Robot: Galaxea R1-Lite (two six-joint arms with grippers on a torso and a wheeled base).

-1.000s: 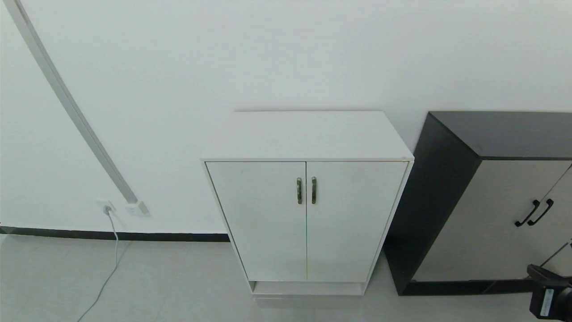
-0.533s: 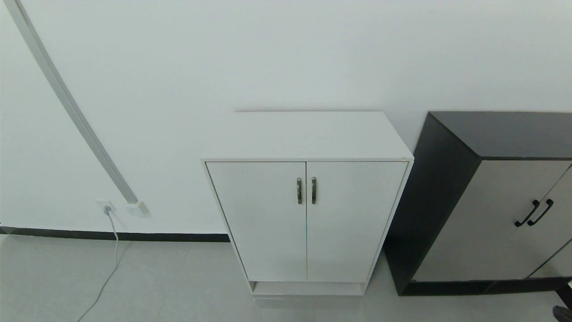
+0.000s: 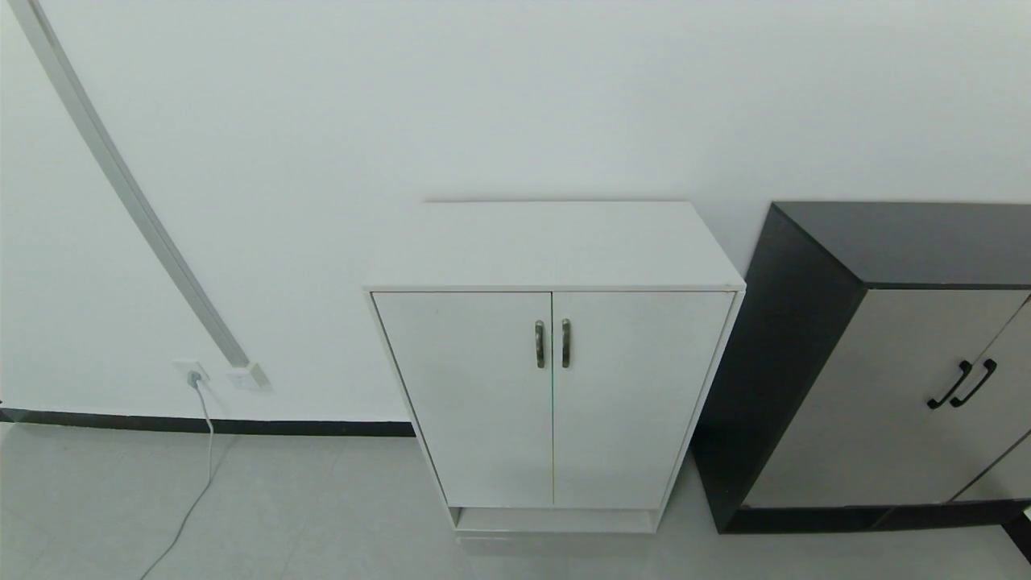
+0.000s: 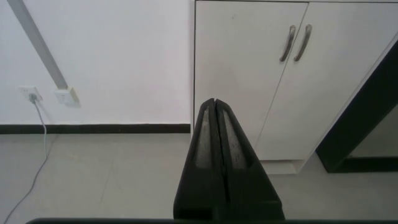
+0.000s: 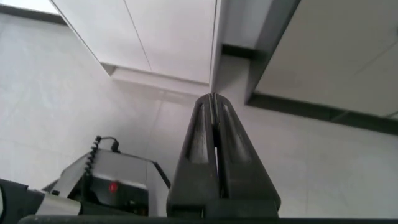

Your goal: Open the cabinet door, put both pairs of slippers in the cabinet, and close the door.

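A white two-door cabinet (image 3: 554,387) stands against the wall with both doors closed; its two metal handles (image 3: 552,343) sit side by side at the centre seam. In the left wrist view my left gripper (image 4: 214,104) is shut with nothing in it, held well in front of the cabinet (image 4: 261,74) and above the floor. My right gripper (image 5: 213,99) is shut and empty too, high over the floor, well away from the cabinet.
A black cabinet with grey doors (image 3: 878,362) stands right beside the white one. A grey cable (image 3: 197,459) runs from a wall socket (image 3: 193,374) down across the floor at the left. Grey tiled floor (image 3: 282,515) spreads before both cabinets.
The right arm, seen at the lower right edge of the head view one second ago, has dropped out of that view. The cabinet doors stay closed.
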